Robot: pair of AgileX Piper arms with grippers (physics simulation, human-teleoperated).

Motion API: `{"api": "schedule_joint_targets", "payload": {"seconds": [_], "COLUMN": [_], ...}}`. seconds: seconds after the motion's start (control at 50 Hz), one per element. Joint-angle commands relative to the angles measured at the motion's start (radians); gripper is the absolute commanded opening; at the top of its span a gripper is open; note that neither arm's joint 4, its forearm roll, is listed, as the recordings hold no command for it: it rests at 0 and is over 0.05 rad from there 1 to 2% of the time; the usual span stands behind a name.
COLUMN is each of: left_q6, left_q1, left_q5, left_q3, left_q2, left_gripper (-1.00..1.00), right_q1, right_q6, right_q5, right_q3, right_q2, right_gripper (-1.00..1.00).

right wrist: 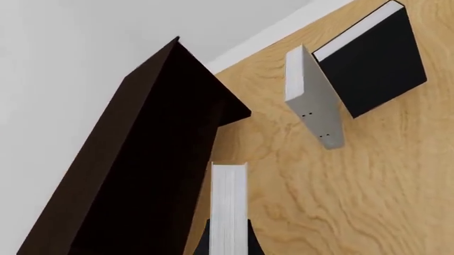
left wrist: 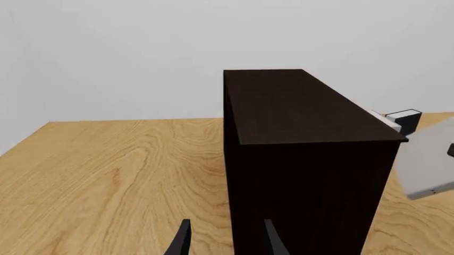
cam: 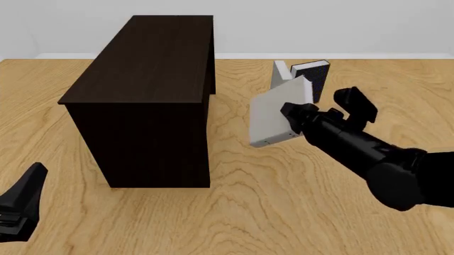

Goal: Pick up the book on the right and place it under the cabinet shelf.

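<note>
Light-grey and thick, the book (cam: 278, 114) hangs off the table (cam: 284, 202), clamped between the fingers of the right gripper (cam: 296, 118). In the right wrist view the white page edge (right wrist: 229, 207) runs straight out from between the two dark fingers (right wrist: 202, 244), which press on both covers. From the front the book is tilted, its lower corner lowest, and it sits just to the right of the cabinet (cam: 145, 95), with a gap of bare wood between them. Tiny dark dots show along its lower edge; no title, brand or other writing can be read on any cover.

Behind the book, near the table's far edge, a narrow grey slab (cam: 282, 71) stands upright, and a black-covered book (cam: 312, 78) with white pages stands close beside it on the right. The slab carries two pairs of small dark dots on its narrow face (right wrist: 316, 114), nothing legible.

Dark brown, almost black, the cabinet is tall, with a flat overhanging top.

At the near left, the left gripper (left wrist: 225, 239) is close to the cabinet's near face, its fingers apart and holding nothing.
</note>
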Motion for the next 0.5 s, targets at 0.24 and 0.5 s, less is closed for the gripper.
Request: {"api": "schedule_joint_targets", "payload": {"seconds": [0.24,0.5], "left_q6": [0.000,0.000], "left_q1": [-0.001,-0.001], "left_q5": [0.000,0.001], "left_q3": [0.000,-0.001], "left_q2": [0.000,0.000], "left_gripper": [1.00,1.00], "right_q1": [0.065,0.088], "right_q6": [0.129,0.156], "right_q5": [-0.218,-0.261], "right_q3": [-0.042,-0.100], "right_q2": [0.183,0.278], "right_gripper": [-1.00,-1.00]}}
